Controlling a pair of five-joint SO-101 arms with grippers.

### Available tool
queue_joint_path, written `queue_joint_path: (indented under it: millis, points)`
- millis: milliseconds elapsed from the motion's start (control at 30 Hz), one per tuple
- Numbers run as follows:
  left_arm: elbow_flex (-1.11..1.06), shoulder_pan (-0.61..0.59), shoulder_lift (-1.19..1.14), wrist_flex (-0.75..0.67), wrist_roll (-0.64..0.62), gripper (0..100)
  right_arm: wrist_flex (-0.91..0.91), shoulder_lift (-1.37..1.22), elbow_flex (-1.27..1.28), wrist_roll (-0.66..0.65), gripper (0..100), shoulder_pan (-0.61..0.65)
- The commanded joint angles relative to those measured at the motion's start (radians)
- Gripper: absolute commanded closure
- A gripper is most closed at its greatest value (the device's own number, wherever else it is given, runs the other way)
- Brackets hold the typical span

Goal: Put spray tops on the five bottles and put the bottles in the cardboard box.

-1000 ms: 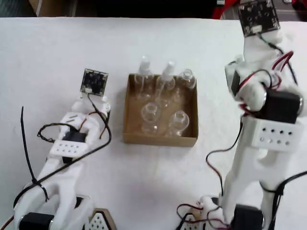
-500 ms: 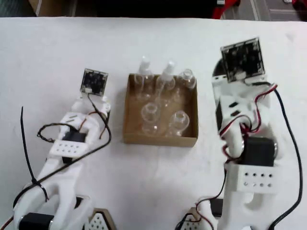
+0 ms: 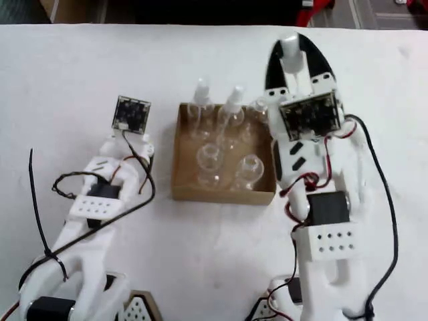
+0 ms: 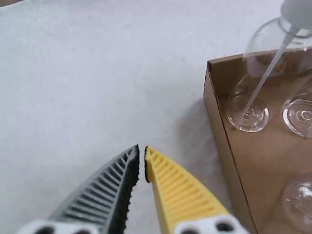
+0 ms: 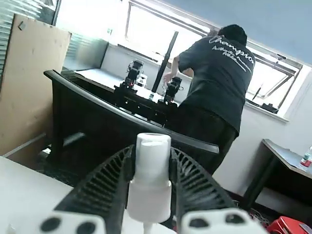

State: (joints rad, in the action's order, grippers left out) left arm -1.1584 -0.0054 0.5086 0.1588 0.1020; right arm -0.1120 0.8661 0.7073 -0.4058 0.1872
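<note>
Left gripper (image 4: pixel 141 155): the grey and yellow ribbed jaws are drawn together to a slit and hold nothing. It sits over the white, matt tabletop (image 3: pixel 80 60), near the left wall of the box. I log it as idle.

Shallow brown cardboard box (image 3: pixel 224 195): it sits mid-table, open-topped, with straight walls and a raw cut rim. Inside stand five clear plastic bottles (image 3: pixel 209 159), round-bodied with narrow necks.
- The two at the box's far-left corner and far middle carry white spray tops.
- The one at the far-right corner and the two nearer the near wall have open necks.
- In the left wrist view, a thin dip tube (image 4: pixel 265 78) slants down inside the nearest capped bottle.

Right gripper (image 3: pixel 292 53): the black ribbed jaws are clamped on a white plastic spray top (image 5: pixel 150 175). They grip either side of its head, which sits level with the fingertips. The gripper is above the tabletop, just beyond the box's far-right corner.

Assessment:
- I judge the spray top to be light, hard and smooth, so it could twist in the grip if it meets the neck off-centre.
- If it has a tube like the fitted ones, that tube will be thin and whippy. It must enter the neck before the collar seats.
- The bottles look empty and thin-walled, so a sideways push is likely to tip them or slide them on the cardboard.
- I would steady the target bottle at its shoulder with the left gripper and squeeze lightly, since the walls would likely dent.
</note>
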Motion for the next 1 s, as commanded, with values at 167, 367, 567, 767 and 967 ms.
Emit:
queue_joint_path:
  millis: [167, 367, 567, 767, 967]
  points:
    - [0.012, 0.012, -0.001, -0.021, 0.008, 98, 0.374, -0.275, -0.012, 0.009, 98.2, 0.035]
    - [0.012, 0.012, -0.001, -0.021, 0.008, 98, 0.410, -0.338, -0.011, 0.011, 98.2, 0.027]
    - [0.014, 0.012, -0.001, -0.021, 0.008, 98, 0.427, -0.341, -0.011, 0.011, 98.2, 0.025]
    - [0.014, 0.012, -0.001, -0.021, 0.008, 98, 0.549, -0.440, -0.012, 0.011, 98.2, 0.030]
    - [0.014, 0.012, -0.001, -0.021, 0.008, 98, 0.601, -0.496, -0.011, 0.011, 98.2, 0.024]
